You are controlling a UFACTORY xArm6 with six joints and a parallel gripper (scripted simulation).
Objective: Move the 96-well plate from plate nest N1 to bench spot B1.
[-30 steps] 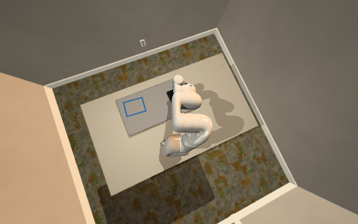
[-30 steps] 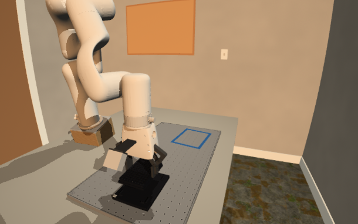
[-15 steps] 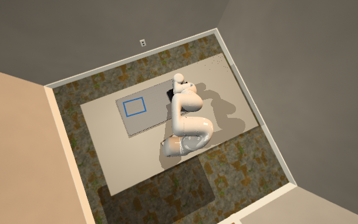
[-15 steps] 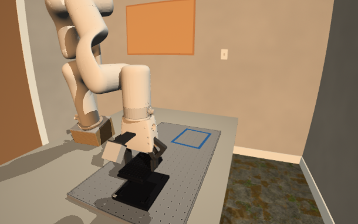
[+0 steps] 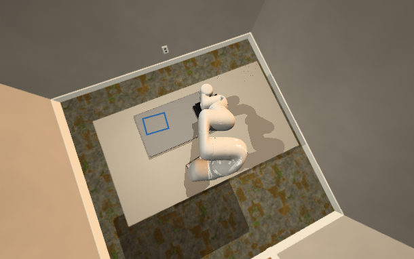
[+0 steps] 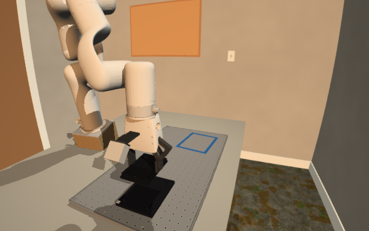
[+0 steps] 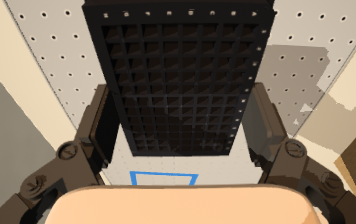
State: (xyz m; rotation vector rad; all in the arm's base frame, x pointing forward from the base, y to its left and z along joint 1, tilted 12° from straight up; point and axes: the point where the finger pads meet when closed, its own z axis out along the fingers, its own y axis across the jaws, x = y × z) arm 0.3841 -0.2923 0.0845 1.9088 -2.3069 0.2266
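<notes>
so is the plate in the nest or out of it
Out. In the exterior view the 96-well plate hangs clamped in the gripper above the deck, clear of the bare black nest.

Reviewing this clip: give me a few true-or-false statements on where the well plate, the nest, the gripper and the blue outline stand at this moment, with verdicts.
1. The dark two-finger gripper is shut on the black 96-well plate. True.
2. The plate sits seated in the black plate nest. False: in the exterior view it hangs above the nest, lifted clear.
3. The blue taped rectangular outline has no plate in it. True.
4. The plate is flipped, wells facing down. False: the wrist view shows the open wells facing up.
5. The outline is taped on the tan table top, off the grey perforated deck. False: it lies on the deck.
</notes>
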